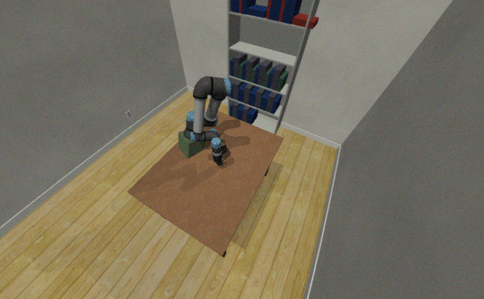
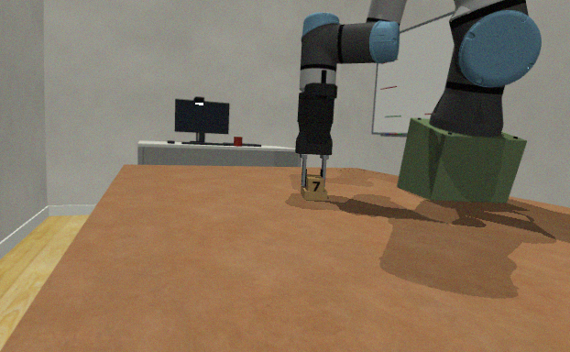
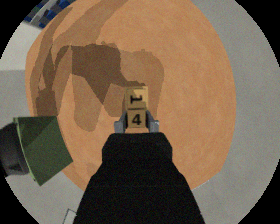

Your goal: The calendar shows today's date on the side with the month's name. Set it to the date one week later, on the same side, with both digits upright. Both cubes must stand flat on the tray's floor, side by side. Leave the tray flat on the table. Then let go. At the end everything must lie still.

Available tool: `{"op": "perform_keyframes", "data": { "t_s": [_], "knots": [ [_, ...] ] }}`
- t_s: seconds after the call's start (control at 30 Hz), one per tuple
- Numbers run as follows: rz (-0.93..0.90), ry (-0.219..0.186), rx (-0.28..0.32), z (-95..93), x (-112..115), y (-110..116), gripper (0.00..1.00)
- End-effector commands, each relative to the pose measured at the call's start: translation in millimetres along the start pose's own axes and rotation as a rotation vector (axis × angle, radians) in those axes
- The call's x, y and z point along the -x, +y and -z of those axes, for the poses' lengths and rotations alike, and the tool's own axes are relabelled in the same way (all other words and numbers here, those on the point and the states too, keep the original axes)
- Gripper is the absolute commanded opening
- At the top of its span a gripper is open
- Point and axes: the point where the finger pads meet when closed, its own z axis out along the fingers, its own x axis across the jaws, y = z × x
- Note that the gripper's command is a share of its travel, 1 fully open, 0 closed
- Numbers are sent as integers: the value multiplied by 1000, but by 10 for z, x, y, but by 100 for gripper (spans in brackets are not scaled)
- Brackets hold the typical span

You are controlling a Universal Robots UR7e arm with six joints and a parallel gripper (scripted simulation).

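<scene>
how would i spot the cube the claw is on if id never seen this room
Find the brown table and the arm's green pedestal on it. Just left of the pedestal sits a small tan tray under the claw. The cube is the one between the fingers, showing a black 7 sideways and a 4 on top.

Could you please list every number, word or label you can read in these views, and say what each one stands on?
"7": side face of the cube between the end effector fingers, exterior view.
"4": top face of the near cube, wrist view.
"1": top face of the far cube, wrist view.
Whiteboard marks: coloured strokes, unreadable.
Month name: not visible.
</scene>
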Motion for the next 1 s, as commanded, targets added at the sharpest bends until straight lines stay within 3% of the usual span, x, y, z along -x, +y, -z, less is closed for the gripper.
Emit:
{"op": "perform_keyframes", "data": {
  "t_s": [0.0,0.97],
  "knots": [
    [0,1,0,2,-4,1,60],
    [0,1,0,83,-4,1,60]
  ]
}}
